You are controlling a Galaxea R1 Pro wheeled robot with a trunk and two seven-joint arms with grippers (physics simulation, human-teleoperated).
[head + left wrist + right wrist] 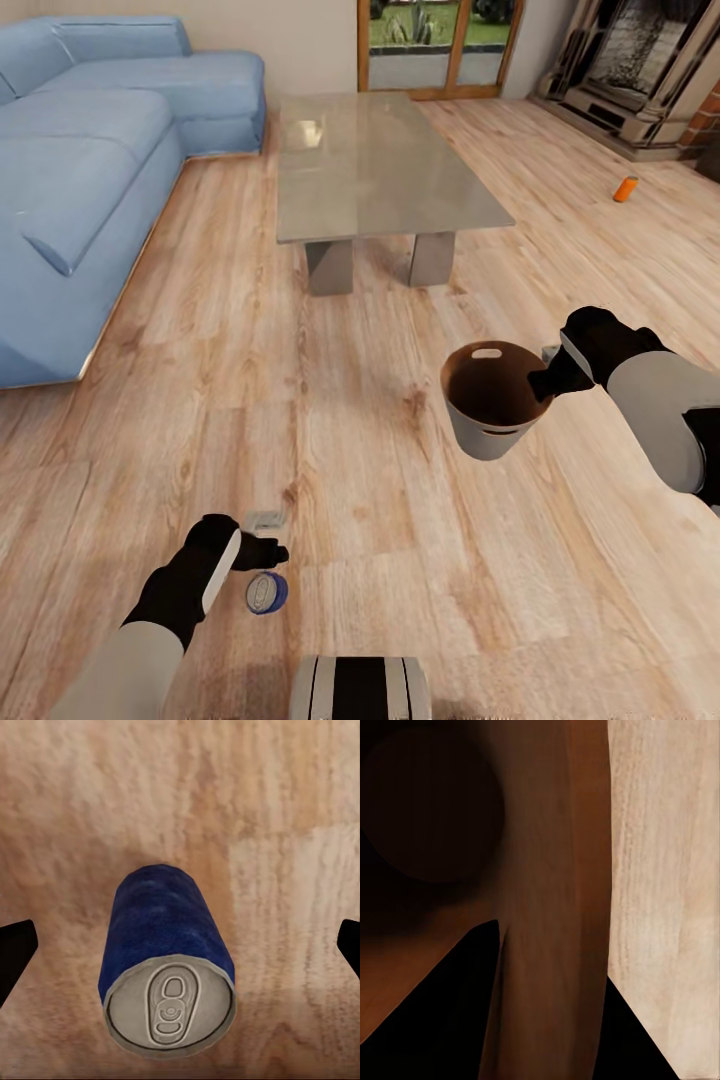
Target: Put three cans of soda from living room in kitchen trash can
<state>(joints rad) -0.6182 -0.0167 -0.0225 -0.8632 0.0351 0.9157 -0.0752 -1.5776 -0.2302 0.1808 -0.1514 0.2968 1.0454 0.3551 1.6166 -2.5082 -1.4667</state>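
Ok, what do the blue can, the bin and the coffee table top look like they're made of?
Blue can: likely painted metal, with a bare silvery lid and pull tab. Bin: matte grey outside, brown inside, probably plastic, though metal is possible. Coffee table top: looks like glass, smooth, greyish and reflective, on grey block legs, perhaps stone.
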